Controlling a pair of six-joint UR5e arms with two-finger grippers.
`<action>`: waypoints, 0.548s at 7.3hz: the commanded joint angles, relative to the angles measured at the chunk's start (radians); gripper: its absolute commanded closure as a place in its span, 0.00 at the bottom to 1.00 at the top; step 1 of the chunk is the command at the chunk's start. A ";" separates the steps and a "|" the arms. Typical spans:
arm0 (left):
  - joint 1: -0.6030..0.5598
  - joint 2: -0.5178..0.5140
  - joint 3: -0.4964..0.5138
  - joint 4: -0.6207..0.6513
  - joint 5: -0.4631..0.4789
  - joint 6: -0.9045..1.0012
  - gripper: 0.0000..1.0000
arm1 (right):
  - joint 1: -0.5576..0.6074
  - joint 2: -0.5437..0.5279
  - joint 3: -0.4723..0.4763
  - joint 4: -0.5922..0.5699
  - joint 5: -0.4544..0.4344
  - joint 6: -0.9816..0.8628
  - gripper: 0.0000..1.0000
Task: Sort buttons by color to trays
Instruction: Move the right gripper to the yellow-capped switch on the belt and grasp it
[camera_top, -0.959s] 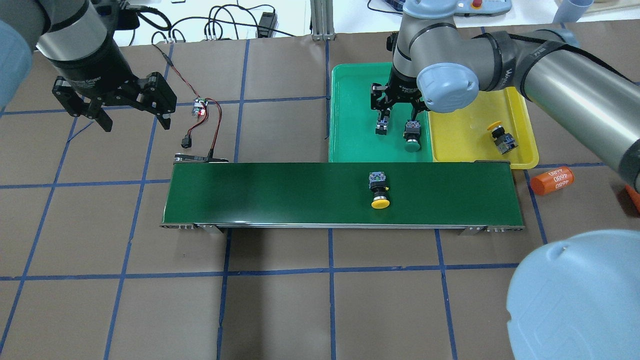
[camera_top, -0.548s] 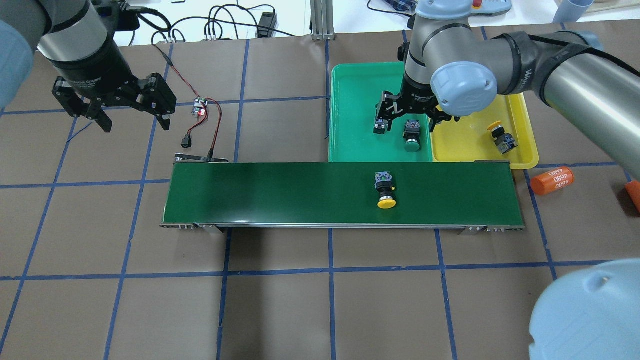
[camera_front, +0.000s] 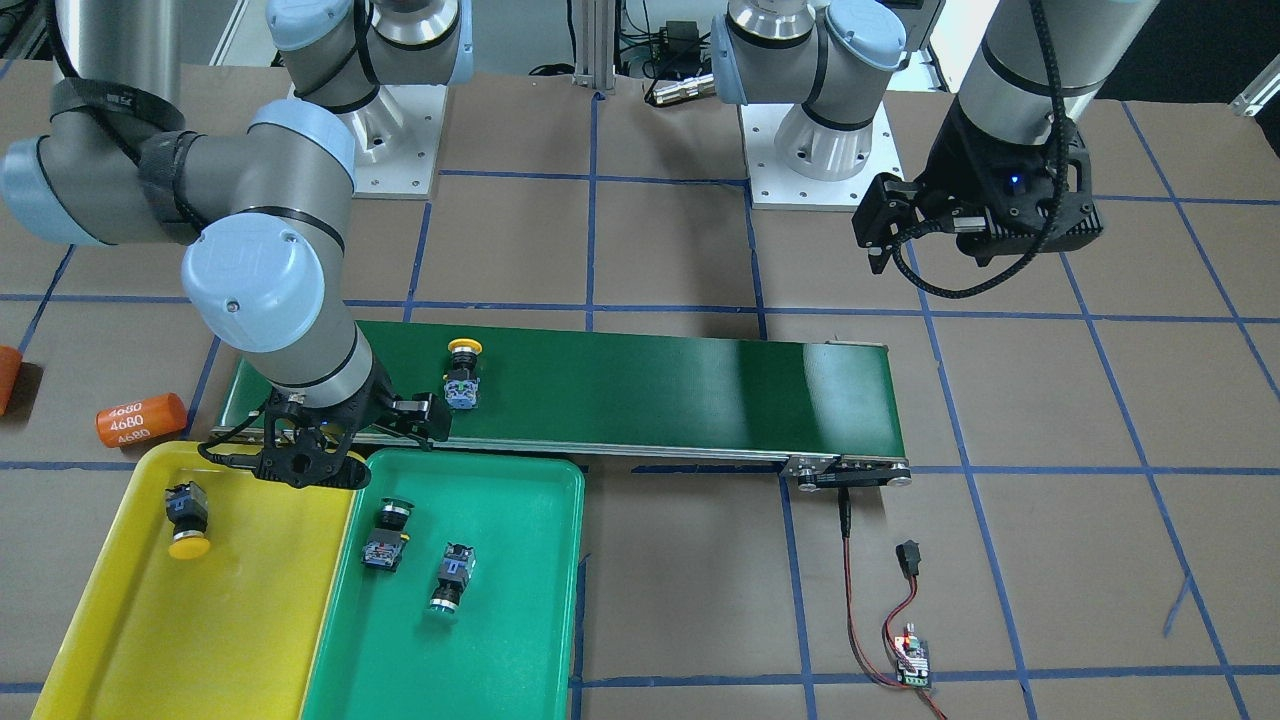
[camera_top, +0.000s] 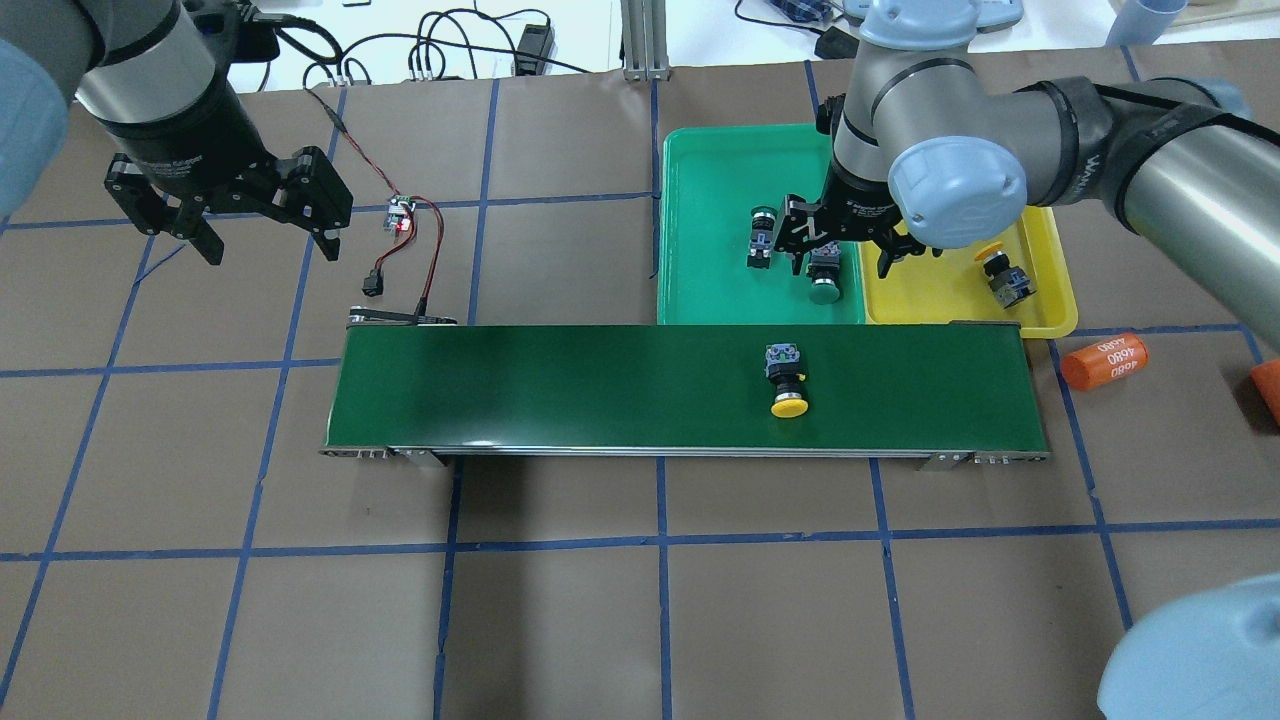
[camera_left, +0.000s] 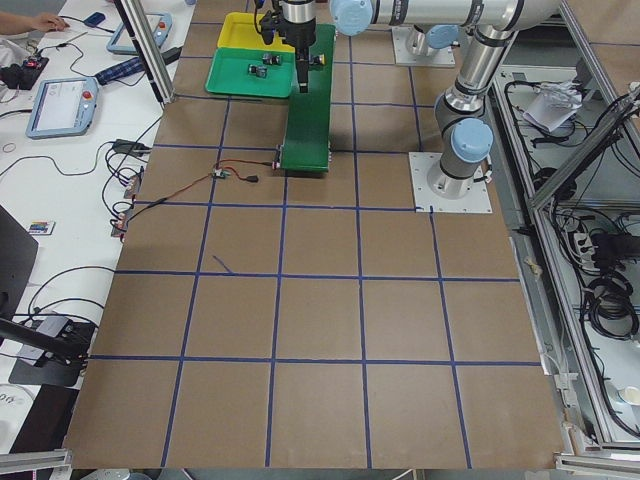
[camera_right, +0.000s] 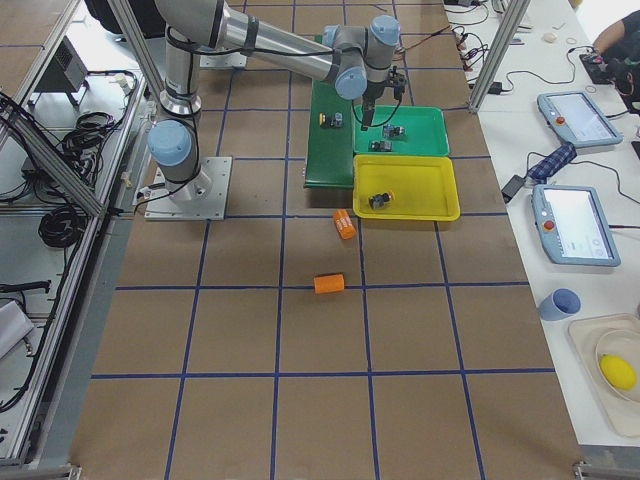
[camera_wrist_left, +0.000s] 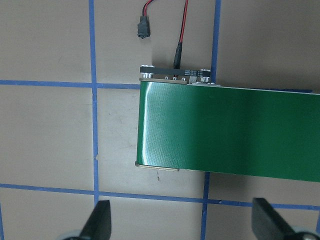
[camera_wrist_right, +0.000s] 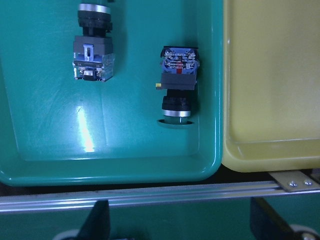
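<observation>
On the brown, blue-taped table (camera_top: 560, 620), left claw (camera_top: 272, 250) and right claw (camera_top: 842, 268) gape empty.

- Left tray (camera_top: 700, 295) and right tray (camera_top: 1052, 300) touch, behind the conveyor belt's (camera_top: 560, 385) right end.
- Two buttons (camera_top: 763, 240) (camera_top: 823, 278) in the left tray, a third button (camera_top: 1001, 273) in the right.
- Fourth button (camera_top: 785, 380) on the belt.

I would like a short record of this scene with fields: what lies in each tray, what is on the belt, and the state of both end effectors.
green tray: holds both green buttons
yellow tray: holds the first yellow button
belt: carries the second yellow button, unsorted
right end effector: open, empty, above where the trays meet
left end effector: open, empty, above the table beyond the belt's end
</observation>
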 joint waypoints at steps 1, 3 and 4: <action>0.000 -0.008 0.003 0.001 0.000 -0.003 0.00 | 0.000 -0.006 0.001 0.001 -0.002 -0.001 0.00; 0.000 -0.011 0.001 0.001 -0.011 -0.007 0.00 | 0.000 -0.007 0.001 0.005 -0.002 -0.001 0.00; 0.000 -0.014 0.003 0.000 -0.011 -0.017 0.00 | -0.002 -0.007 0.001 0.007 -0.002 -0.001 0.00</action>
